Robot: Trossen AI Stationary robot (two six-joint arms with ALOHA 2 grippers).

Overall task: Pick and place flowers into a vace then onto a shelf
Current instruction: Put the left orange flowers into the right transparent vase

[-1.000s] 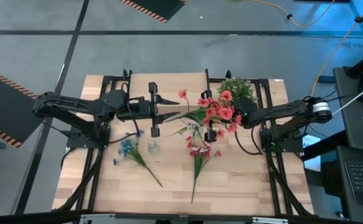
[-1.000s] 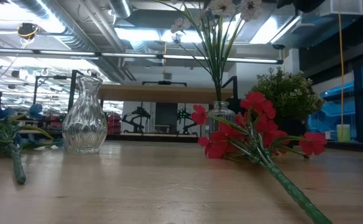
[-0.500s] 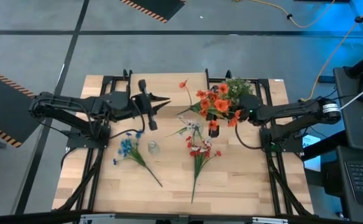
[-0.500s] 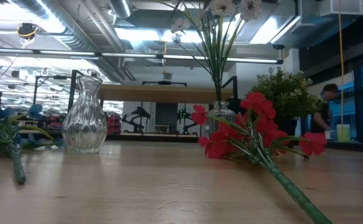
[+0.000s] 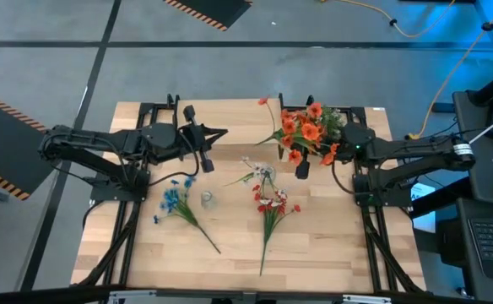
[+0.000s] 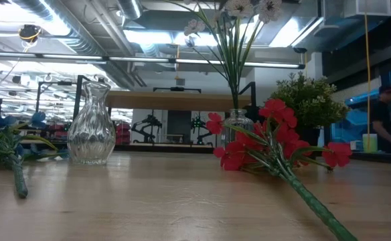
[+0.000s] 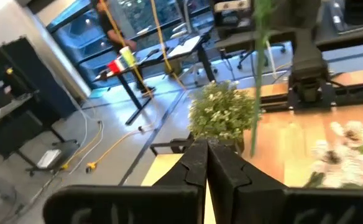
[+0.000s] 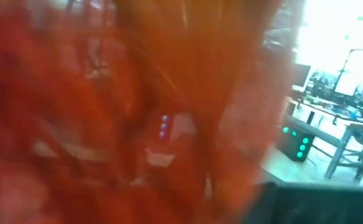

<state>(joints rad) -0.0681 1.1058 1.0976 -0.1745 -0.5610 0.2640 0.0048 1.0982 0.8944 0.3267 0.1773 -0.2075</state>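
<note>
Both arms raised, jaws closed

My right wrist view is just a smear of orange-red artificial flower sprig (image 8: pixel 138 93), so I can't make out those fingers at all. In the low view the white-bloomed sprig (image 6: pixel 239 13) gets chopped by the top edge.

1. The pale wooden tabletop (image 6: pixel 148 207) shows a smooth, lightly sheened plank grain.
2. The clear ribbed glass vase (image 6: pixel 92 124) is glossy.
3. The red cloth-like flower sprig (image 6: pixel 262 137) has a matt green plastic stem.
4. The dark left gripper (image 7: pixel 207 163) looks like matt plastic.
</note>
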